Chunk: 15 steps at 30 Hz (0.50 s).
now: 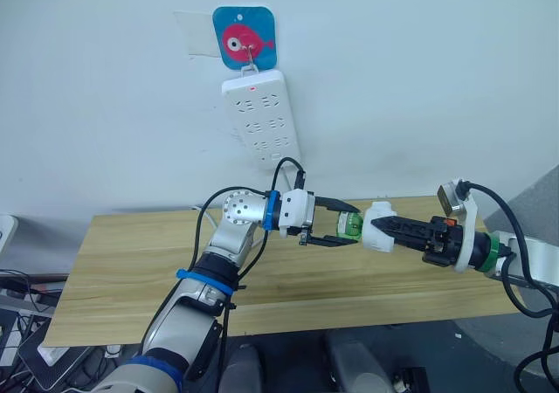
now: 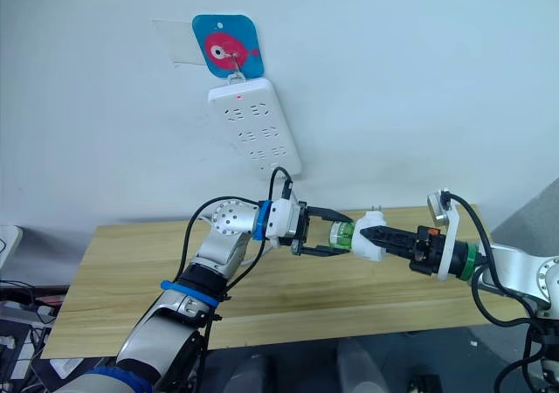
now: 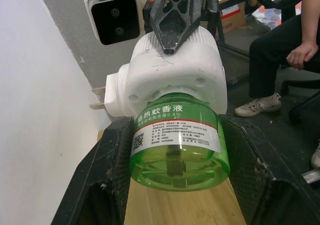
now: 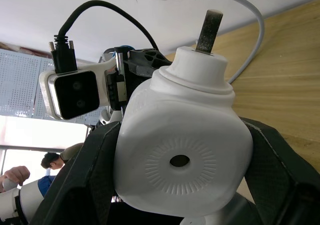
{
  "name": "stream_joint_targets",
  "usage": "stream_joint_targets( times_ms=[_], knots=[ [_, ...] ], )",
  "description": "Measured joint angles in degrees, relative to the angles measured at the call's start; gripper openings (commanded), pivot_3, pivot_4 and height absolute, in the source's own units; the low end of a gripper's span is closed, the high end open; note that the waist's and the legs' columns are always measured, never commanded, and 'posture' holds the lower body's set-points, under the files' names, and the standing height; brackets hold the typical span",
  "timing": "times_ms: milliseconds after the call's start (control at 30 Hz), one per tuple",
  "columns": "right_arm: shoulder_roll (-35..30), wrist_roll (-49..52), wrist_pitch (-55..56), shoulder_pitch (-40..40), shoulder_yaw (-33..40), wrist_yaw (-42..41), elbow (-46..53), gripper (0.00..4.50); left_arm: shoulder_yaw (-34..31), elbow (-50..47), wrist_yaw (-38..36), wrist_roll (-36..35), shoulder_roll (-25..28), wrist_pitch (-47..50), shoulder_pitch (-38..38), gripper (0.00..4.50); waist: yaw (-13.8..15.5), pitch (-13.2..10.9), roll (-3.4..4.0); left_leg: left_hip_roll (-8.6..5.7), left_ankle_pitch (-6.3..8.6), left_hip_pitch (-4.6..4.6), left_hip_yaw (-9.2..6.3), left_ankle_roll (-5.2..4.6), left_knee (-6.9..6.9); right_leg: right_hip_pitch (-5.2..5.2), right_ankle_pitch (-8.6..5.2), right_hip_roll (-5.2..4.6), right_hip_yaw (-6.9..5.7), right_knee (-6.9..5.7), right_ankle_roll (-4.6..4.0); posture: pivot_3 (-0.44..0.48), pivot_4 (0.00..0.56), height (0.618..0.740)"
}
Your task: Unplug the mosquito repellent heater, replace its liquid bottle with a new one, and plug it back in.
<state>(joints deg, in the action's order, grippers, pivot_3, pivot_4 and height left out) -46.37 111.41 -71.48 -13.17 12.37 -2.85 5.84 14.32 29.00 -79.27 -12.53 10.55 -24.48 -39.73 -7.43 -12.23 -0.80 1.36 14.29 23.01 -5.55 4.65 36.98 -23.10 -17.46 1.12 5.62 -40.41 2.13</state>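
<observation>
Holding: both grippers grip one thing, up in the air over the table (image 1: 131, 262).
Heater (image 1: 379, 214): small, white, round, with a vent ring.
Bottle (image 1: 350, 225): green, stuck in the heater.
Right gripper (image 1: 382, 224): closing on the heater.
Left gripper (image 1: 348, 225): fingers squeeze the bottle.
Arms: both reach toward each other.

white heater (image 4: 182, 150), green bottle (image 3: 178, 150), black fingers (image 3: 107, 185), possibly light-wood table (image 1: 131, 271)

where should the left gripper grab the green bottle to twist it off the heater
On the round labelled body of the green bottle, a finger on either side, coming from its base end opposite the heater. The neck is buried in the heater, which the right gripper holds. The left gripper already brackets it so.
</observation>
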Motion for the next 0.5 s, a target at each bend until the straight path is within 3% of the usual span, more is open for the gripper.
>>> stream_joint_targets(
  times_ms=[233,333,500],
  knots=[
    [-0.66,0.04,-0.12,0.0,-0.05,-0.56,0.03,3.12,0.03,-1.63,0.02,-0.47,-0.15,3.1,0.49,2.29,0.03,0.0,0.0,0.0,0.0,0.0,0.0,0.0,0.0,0.0,0.0,0.0,0.0,0.0,0.0,-0.096,0.183,0.74],
    [-3.21,0.04,-0.19,-0.05,-0.22,-1.22,0.67,3.12,0.59,-5.95,0.22,-3.54,0.32,18.88,0.74,2.29,0.03,0.0,0.0,-0.01,0.0,0.02,-0.03,0.0,0.01,0.0,0.0,-0.01,-0.02,0.0,0.01,-0.096,0.183,0.74],
    [-8.23,0.2,-0.41,-0.68,-1.3,-4.49,1.95,3.12,1.18,-11.18,1.62,-15.68,2.5,61.67,-3.42,2.29,-0.18,-0.02,-0.02,0.01,0.0,0.03,-0.14,0.0,0.03,0.0,-0.05,0.04,-0.13,-0.03,0.08,-0.092,0.183,0.74]
  ],
)
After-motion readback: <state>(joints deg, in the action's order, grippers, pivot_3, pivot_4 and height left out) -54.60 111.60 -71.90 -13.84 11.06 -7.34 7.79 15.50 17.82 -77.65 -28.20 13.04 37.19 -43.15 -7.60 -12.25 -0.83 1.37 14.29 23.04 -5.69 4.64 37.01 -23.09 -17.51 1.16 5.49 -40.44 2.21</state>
